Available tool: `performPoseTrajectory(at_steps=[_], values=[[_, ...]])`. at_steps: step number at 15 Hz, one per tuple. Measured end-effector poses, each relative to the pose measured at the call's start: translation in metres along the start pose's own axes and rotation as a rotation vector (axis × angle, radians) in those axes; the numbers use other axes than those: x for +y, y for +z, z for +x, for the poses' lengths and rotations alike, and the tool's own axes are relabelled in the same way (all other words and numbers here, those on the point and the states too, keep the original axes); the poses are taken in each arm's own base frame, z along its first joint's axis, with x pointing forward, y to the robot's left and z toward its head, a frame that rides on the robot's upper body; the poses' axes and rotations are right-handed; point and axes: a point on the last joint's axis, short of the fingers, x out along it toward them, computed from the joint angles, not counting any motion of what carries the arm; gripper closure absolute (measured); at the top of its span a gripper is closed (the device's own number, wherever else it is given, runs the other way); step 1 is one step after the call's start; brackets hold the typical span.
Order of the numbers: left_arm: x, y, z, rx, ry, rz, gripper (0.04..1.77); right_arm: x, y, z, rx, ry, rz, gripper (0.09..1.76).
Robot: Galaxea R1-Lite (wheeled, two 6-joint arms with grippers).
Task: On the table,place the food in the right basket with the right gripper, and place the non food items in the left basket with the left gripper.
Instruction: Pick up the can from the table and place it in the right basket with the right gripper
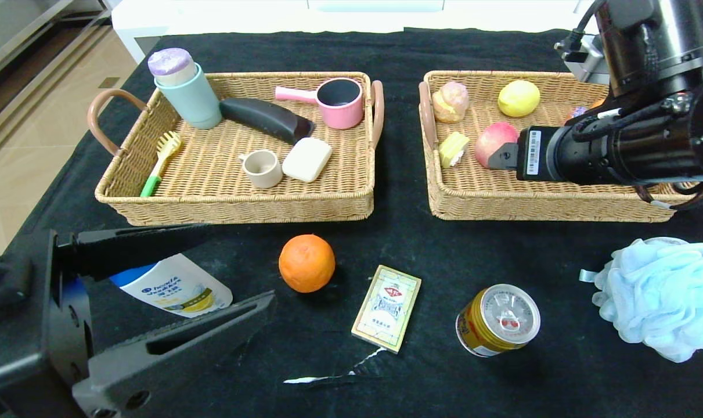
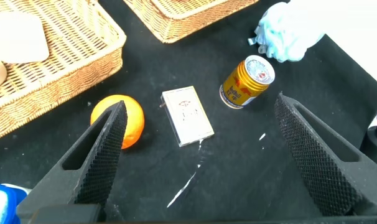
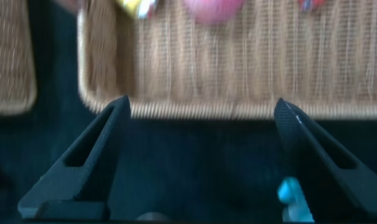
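My left gripper (image 1: 241, 266) is open above the black table (image 1: 421, 244) at the front left, and it shows open in the left wrist view (image 2: 200, 102). The white shampoo bottle (image 1: 171, 285) lies under it, outside the fingers. On the table lie the orange (image 1: 306, 262), the card box (image 1: 386, 307), the gold can (image 1: 498, 319) and the blue pouf (image 1: 662, 296). The peach (image 1: 495, 142) lies in the right basket (image 1: 531, 206). My right arm (image 1: 606, 154) hangs over that basket. The right gripper (image 3: 201, 106) is open and empty over the cloth by the basket's front wall.
The left basket (image 1: 235, 203) holds a mint cup (image 1: 190, 98), a pink pot (image 1: 339, 103), a dark brush, a small cup and a cream bar. The right basket also holds a lemon (image 1: 518, 97) and pastries. A white tear (image 1: 334, 374) marks the cloth near the front edge.
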Motion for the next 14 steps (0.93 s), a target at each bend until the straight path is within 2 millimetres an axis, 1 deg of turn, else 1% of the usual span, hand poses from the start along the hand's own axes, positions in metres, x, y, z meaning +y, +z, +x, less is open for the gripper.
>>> performPoseTrajectory(at_steps=[2,4,7,9,11,14], values=[[0.0,0.0,0.0,0.0,0.0,0.0,0.09,0.0,-0.008,-0.021,0.06,0.014,0.009,0.16],[0.0,0.0,0.0,0.001,-0.001,0.0,0.09,-0.001,-0.019,-0.037,0.145,0.012,0.017,0.15],[0.0,0.0,0.0,0.001,-0.002,0.0,0.09,0.003,-0.029,-0.049,0.213,0.026,0.023,0.15],[0.0,0.0,0.0,0.002,-0.002,0.0,0.09,0.011,-0.039,-0.058,0.278,0.074,0.012,0.15],[0.0,-0.001,0.0,0.003,-0.002,0.0,0.09,0.021,-0.047,-0.062,0.314,0.108,-0.005,0.15],[0.0,-0.001,0.0,0.003,-0.001,0.001,0.09,0.032,-0.058,-0.057,0.354,0.106,-0.028,0.15]])
